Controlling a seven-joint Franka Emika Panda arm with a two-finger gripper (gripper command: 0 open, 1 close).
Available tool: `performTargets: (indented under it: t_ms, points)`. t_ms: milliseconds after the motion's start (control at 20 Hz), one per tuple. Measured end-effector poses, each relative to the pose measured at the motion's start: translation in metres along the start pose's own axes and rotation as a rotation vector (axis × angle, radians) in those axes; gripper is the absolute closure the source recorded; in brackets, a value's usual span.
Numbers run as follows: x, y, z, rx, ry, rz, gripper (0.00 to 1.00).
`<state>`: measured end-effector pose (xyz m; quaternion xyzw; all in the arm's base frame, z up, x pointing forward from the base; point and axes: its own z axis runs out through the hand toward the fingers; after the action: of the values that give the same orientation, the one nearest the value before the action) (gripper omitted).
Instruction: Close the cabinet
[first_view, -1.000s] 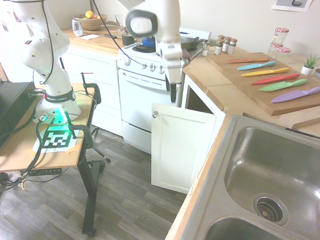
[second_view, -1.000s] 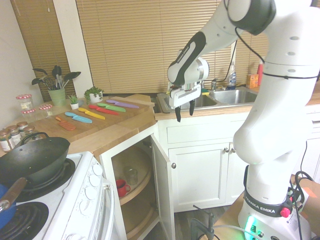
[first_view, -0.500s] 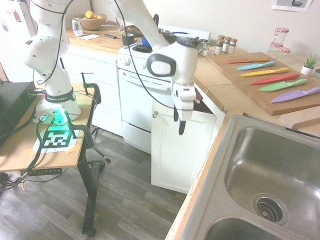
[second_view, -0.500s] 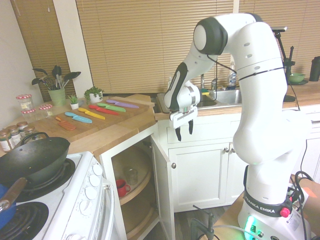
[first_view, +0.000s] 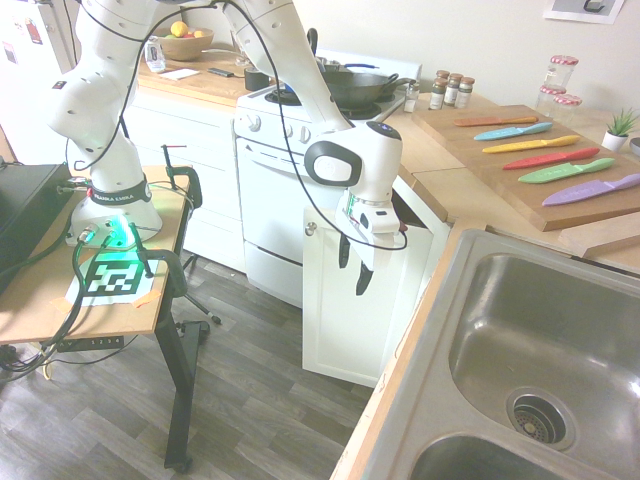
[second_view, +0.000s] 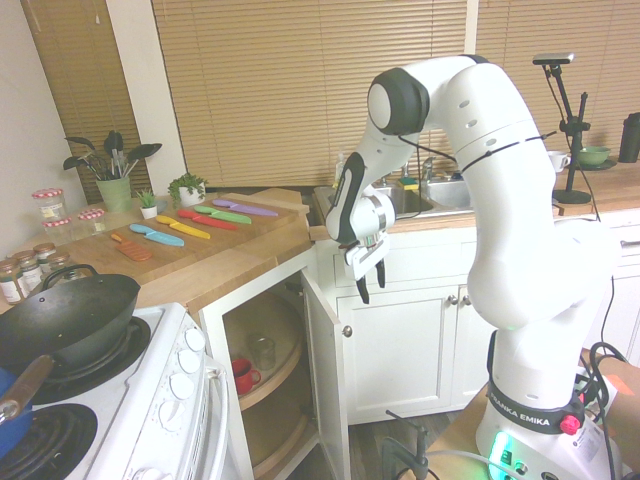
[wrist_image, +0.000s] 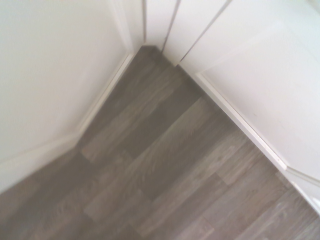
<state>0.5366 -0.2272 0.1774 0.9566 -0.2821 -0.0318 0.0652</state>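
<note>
Now – cabinet (first_view: 345, 310) door ajar | fingers (first_view: 345, 251) spread, empty, beside door

A home kitchen, fitted out for everyday cooking.

A white freestanding oven (first_view: 275, 190) stands between white base cupboards, with a black wok (second_view: 62, 318) on its hob and small spice jars (first_view: 450, 90) beside it. The pale wooden countertop (first_view: 455, 190) carries a wooden cutting board (first_view: 545, 165) laid with bright coloured knives (second_view: 180, 228), and next to it sits a stainless steel double sink (first_view: 535, 350). A wooden bowl of fruit (first_view: 187, 42), a green pot of cooking utensils (second_view: 115, 180), small potted plants (second_view: 186, 188), wooden window blinds (second_view: 280, 100) and grey wood-plank flooring (wrist_image: 160, 175) all suit a lived-in household.
</note>
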Motion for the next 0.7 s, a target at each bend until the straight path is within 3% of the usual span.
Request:
performTargets:
  t_ms: [400, 700]
  points:
    - [-0.042, -0.047, -0.003, -0.062, -0.014, -0.160, 0.00]
    - [-0.055, -0.067, 0.000, -0.099, -0.011, -0.207, 0.00]
